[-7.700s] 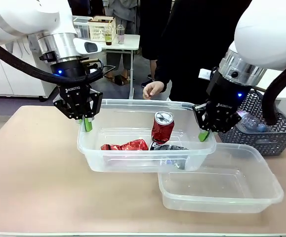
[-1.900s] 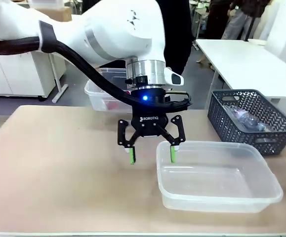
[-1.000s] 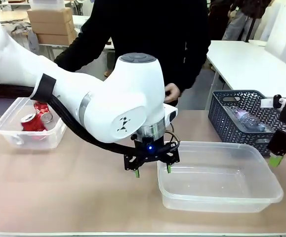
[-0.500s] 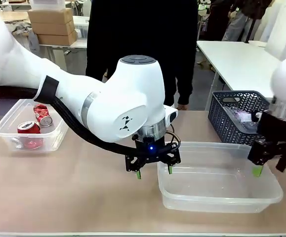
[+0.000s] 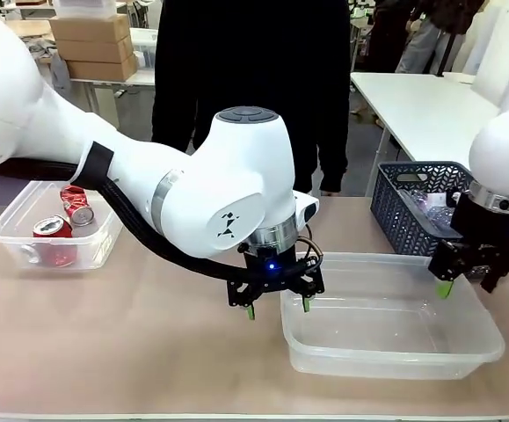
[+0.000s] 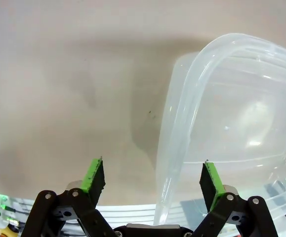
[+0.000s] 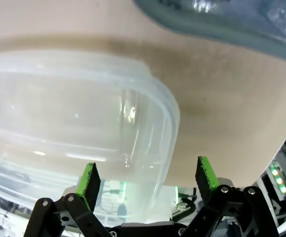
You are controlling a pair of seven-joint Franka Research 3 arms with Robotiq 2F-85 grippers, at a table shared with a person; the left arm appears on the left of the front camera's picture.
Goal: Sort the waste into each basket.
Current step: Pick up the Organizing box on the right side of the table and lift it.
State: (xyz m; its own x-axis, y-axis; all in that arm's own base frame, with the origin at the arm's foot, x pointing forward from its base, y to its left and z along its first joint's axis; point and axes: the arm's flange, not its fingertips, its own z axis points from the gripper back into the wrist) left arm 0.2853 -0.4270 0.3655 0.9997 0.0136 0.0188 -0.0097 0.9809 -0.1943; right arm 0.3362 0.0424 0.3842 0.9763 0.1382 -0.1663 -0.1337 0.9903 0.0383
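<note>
Both grippers spread wide, straddling opposite rims of the near clear tub.

You've got two clear tubs: near tub (image 5: 393,352) front right holds nothing; far tub (image 5: 25,233) at left edge holds crushed red cans (image 5: 61,230), at least two. Left gripper (image 5: 277,304) straddles the near tub's left rim, right gripper (image 7: 148,178) its right corner. Grey lattice basket (image 5: 403,220) with a clear bottle (image 5: 436,209) sits just behind. Bare tabletop (image 5: 131,343) between the tubs.

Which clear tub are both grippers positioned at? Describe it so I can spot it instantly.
On the tan table, look near the front right, just before the dark grey lattice basket. The empty clear tub sits there; the other clear tub, far left, holds red cans.
</note>
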